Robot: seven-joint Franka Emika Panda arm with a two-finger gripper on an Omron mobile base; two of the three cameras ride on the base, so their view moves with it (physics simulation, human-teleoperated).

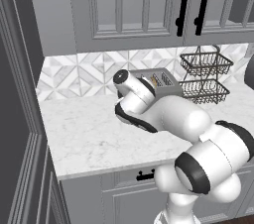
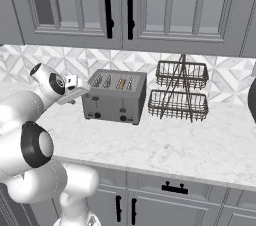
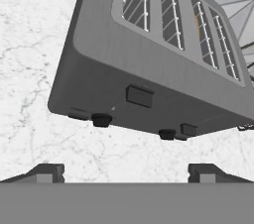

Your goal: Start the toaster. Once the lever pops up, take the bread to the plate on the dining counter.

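The toaster (image 2: pixel 115 96) stands on the marble bench (image 2: pixel 190 145), close to the patterned tile backsplash (image 2: pixel 75 65). Just to the toaster's right is a two-tier wire basket rack (image 2: pixel 179 91), near but apart from it. Grey wall cabinets (image 2: pixel 150 5) hang above the toaster.

A sliver of golden-brown bread (image 2: pixel 121 84) shows inside one slot of the toaster, the third from its left end in the right base view.

The claw (image 3: pixel 126 171) is open, jaws spread wide with nothing between them, hovering over the bench just in front of the toaster's front face. Two slider levers sit on that face, with small dark knobs (image 3: pixel 101 120) below them.
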